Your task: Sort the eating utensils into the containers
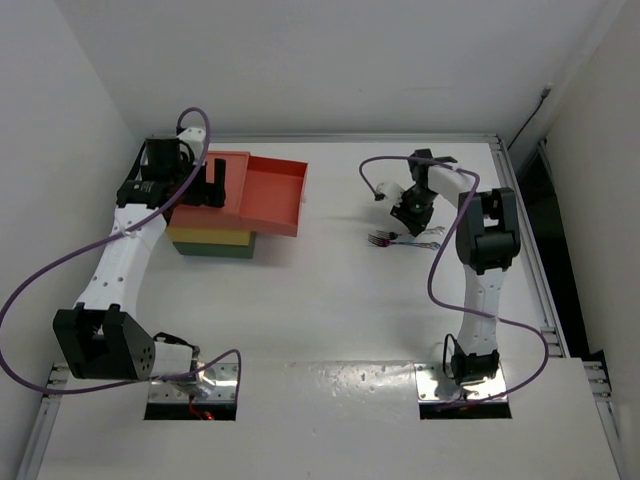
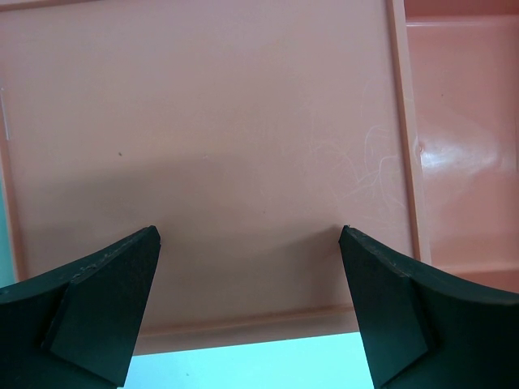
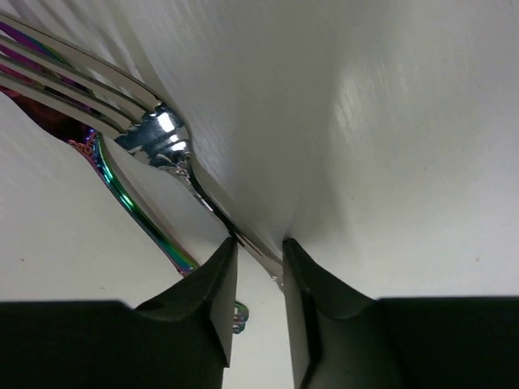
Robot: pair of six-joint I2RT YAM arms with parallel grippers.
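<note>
1. The right gripper (image 3: 259, 263) has its jaws drawn almost together, closing on the thin handle of a silver fork (image 3: 154, 130) between the two dark fingertips. Only a narrow gap shows, and the handle runs through it.
2. The fork's tines point away from the fingers. Its tines cross over an iridescent utensil (image 3: 138, 212) with a rainbow-tinted stem that lies partly under it. I cannot tell whether that one is a fork or a spoon.
3. The left gripper (image 2: 250, 271) has its jaws spread wide and holds nothing. Its fingers (image 2: 97, 312) hover over the flat salmon-red top of the drawer block (image 2: 203, 121), and the pictures do not show whether they touch it.
4. The block's red-orange drawer (image 1: 272, 195) is pulled out toward the utensils, with nothing showing inside it. A yellow layer (image 1: 210, 238) and a dark green layer (image 1: 215, 251) sit under the red top.
5. In the overhead view both utensils lie well apart from the drawer block, out beyond the open drawer's side, and the right gripper stands over them.
6. The table (image 1: 330, 310) is white and matte, and the drawer block stands toward its far edge.
7. Plain white walls (image 1: 350, 60) close in behind the drawer block and on both sides. Purple cables (image 1: 30, 290) loop along each arm.
</note>
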